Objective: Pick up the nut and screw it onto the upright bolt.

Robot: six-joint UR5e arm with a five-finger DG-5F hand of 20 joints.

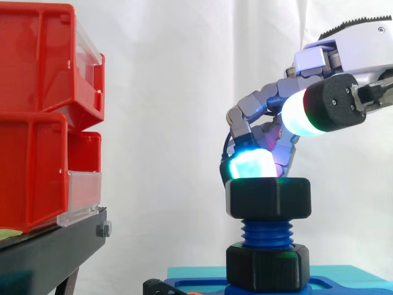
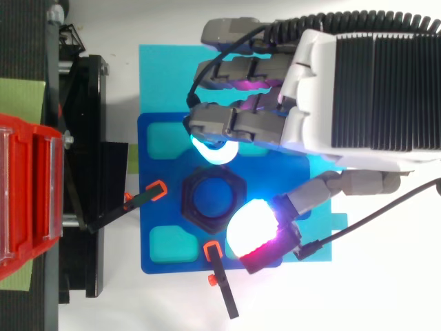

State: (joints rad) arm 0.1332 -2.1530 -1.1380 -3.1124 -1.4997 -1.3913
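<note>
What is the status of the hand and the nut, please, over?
Hand at nut's top, grip not readable. Nut sits on top of upright bolt, thread showing below it. Second black nut at bolt's foot. Red bins well aside.

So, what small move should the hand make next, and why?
Probably the hand should lower its thumb onto the side of the nut to grip and turn it down. The nut sits on the blue bolt with bare threads below it, one fingertip rests on its top edge, and the thumb is raised clear.
</note>
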